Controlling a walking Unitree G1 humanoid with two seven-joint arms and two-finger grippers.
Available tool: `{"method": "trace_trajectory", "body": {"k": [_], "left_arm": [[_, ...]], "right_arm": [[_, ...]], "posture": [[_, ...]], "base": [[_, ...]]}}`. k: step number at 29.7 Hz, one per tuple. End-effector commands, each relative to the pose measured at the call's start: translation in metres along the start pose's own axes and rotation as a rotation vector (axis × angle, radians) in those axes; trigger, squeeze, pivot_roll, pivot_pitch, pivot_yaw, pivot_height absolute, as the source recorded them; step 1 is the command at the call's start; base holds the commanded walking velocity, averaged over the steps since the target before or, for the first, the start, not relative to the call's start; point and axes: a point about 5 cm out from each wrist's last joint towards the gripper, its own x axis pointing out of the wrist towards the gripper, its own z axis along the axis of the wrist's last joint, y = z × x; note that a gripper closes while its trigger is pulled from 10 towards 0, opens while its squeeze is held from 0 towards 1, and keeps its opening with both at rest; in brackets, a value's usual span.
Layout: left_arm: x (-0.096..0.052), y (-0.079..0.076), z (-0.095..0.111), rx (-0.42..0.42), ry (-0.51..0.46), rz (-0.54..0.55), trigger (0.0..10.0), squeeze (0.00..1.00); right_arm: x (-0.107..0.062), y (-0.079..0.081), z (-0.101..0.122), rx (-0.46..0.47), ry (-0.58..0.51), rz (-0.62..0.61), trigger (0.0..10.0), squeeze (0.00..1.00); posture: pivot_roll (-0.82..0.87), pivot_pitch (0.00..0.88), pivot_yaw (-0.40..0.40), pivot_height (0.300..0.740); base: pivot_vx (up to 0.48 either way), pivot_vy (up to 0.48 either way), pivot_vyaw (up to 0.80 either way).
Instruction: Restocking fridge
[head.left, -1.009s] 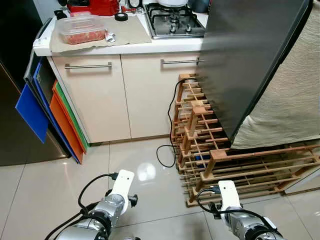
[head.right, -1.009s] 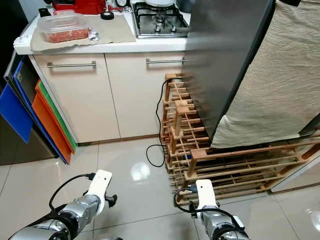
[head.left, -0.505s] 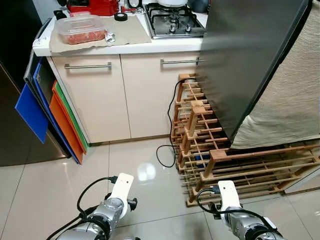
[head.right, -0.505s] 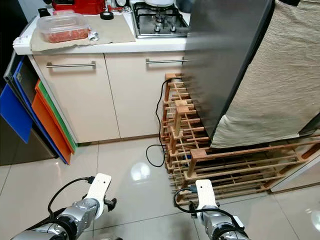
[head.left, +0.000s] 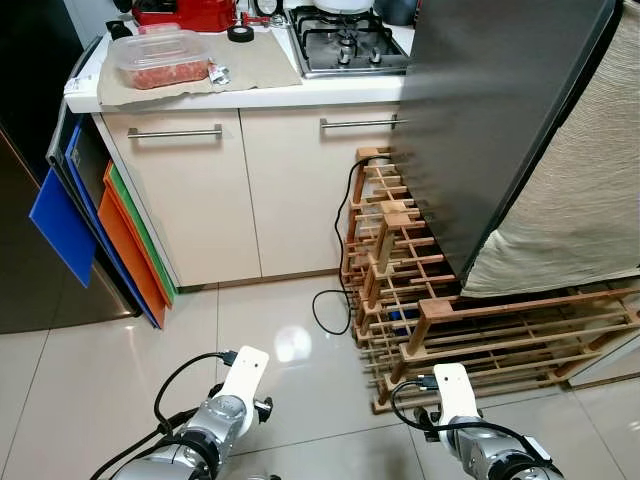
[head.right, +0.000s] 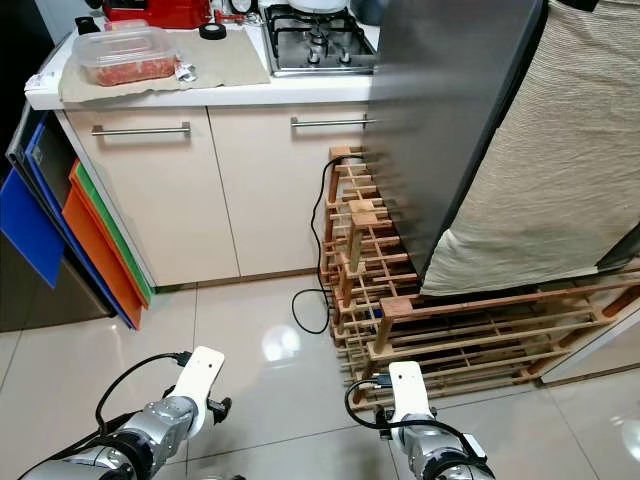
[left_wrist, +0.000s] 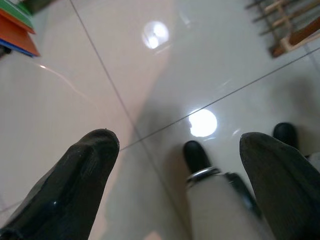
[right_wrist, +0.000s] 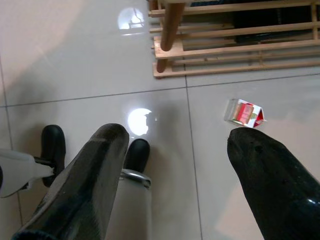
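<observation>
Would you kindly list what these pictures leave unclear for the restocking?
- Fridge: eye views show its door's outer face; the shelves are hidden behind it.
- Small carton on the floor, right wrist view: print too small to read.
- Clear tub on the counter: reddish contents unidentifiable through the lid.

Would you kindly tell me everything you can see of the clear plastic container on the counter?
The clear plastic container is a lidded, rounded-rectangular tub, see-through, with reddish contents that cannot be identified. It sits upright and closed on a beige cloth at the left end of the countertop. A small crumpled wrapper lies right beside it, and a red appliance stands behind it.
</observation>
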Motion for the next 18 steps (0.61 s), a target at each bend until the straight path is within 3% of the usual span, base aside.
{"method": "trace_trajectory", "body": {"k": [1,8,14,18], "left_arm": [[0.0,-0.001,-0.001,0.058,-0.003,-0.015,10.0,0.0],[0.0,-0.003,0.001,0.097,-0.01,-0.025,10.0,0.0],[0.001,-0.013,0.006,0.093,-0.019,-0.05,10.0,0.0],[0.001,-0.022,0.01,0.113,-0.029,-0.08,10.0,0.0]], "right_arm": [[0.0,0.0,-0.001,0.008,-0.009,-0.008,10.0,0.0],[0.0,0.0,-0.002,0.031,-0.001,-0.025,10.0,0.0],[0.0,-0.001,-0.003,0.028,0.004,-0.033,10.0,0.0],[0.0,-0.003,-0.003,0.086,-0.008,-0.057,10.0,0.0]], "posture": [[0.11,0.0,0.019,0.74],[0.07,0.0,0.031,0.74],[0.02,0.0,0.044,0.74],[-0.06,0.0,0.076,0.74]], "base": [[0.0,0.0,0.0],[0.0,0.0,0.0],[0.0,0.0,0.0],[0.0,0.0,0.0]]}}
